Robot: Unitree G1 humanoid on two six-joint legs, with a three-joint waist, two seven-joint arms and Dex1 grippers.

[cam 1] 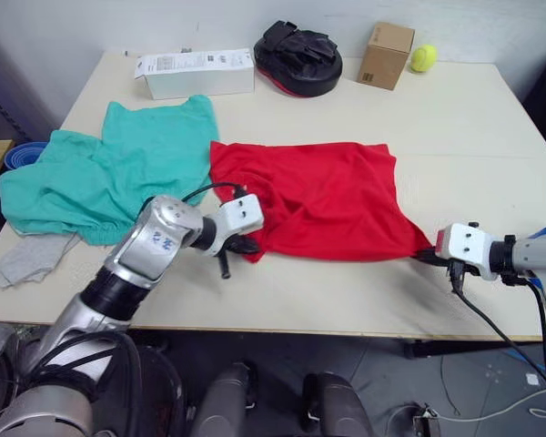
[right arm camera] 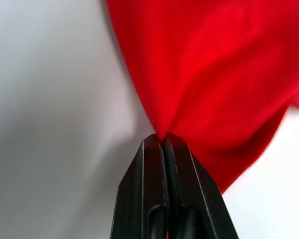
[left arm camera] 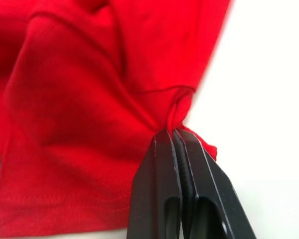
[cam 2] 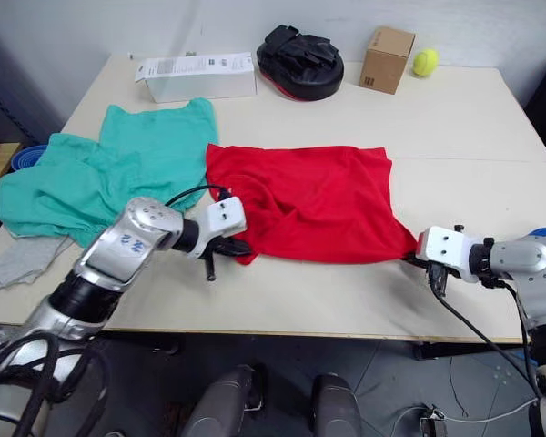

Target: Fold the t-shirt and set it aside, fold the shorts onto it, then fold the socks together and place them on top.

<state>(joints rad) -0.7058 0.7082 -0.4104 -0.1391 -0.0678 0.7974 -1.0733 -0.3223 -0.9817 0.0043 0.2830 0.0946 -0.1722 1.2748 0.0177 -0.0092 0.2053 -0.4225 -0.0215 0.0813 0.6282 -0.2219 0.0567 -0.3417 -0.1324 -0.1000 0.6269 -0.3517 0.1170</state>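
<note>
Both claws are clamped on the bright red cotton t-shirt (cam 1: 323,196), left gripper (left arm camera: 175,137) and right gripper (right arm camera: 163,142) each pinching a near corner, and those thin pinches could slip if pulled unevenly; it lies just beside the teal-green shorts (cam 1: 109,173), long axis running sideways away from them.

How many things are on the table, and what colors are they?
Red: 1, the t-shirt
Teal-green: 1, the shorts
Grey: 1, the socks
White: 1, a long box
Black: 1, a padded mitt
Brown: 1, a cardboard box
Yellow-green: 1, a ball
Blue: 1, a roll of tape
Total: 8
</note>
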